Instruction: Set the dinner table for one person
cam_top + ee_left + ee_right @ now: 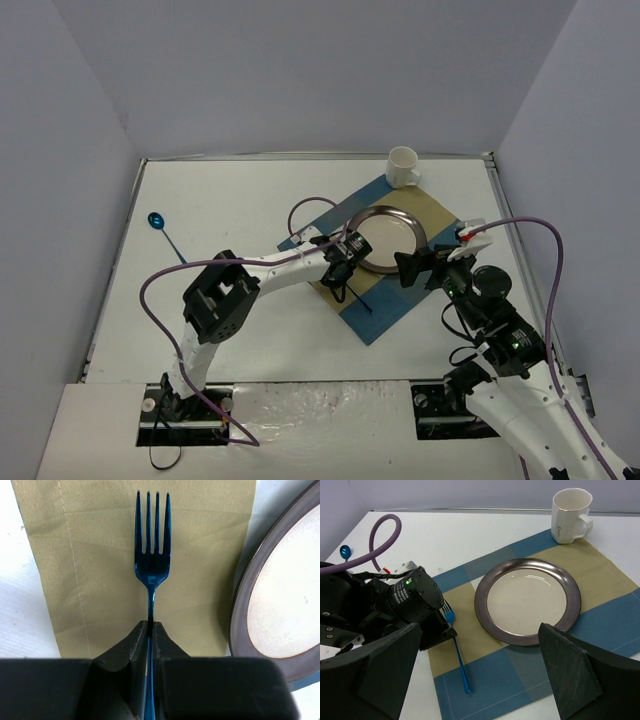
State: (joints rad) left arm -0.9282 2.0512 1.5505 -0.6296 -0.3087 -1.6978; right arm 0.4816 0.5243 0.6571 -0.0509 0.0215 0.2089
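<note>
Step in hand: judged to be laying the fork [152, 555] on the placemat [100, 555], left of the plate [280, 605].
Left gripper [151, 625]: jaws narrow, pinched on the fork's neck just below the head, tines pointing away from the wrist.
Right gripper [479, 630]: spread wide, holding nothing, poised at the near right of the plate.
Dinner table [250, 190]: white top under everything. The placemat sits right of centre and turned at an angle.
Fork position: over a tan patch of the placemat, just beside the plate rim but apart from it, its line roughly along the rim's left side.
To do it well: bring the fork flat to the cloth before the jaws part. Open only a little and lift straight up, so the handle neither swings nor is dragged. Keep the fingers off the plate rim.
Risk: a release from any height could let the fork bounce toward the plate or skew.
Other items: mug [402, 165] at the far corner of the placemat. Blue spoon [155, 220] on the table at far left, well apart, not yet placed.
Hard to tell: whether the fork already rests on the cloth or hangs just above it. The right wrist view suggests contact but does not settle it.
Partly hidden: the handle in the left wrist view, between the fingers. In the top view the left wrist covers the tines.
Cut off: the plate's right part in the left wrist view.
</note>
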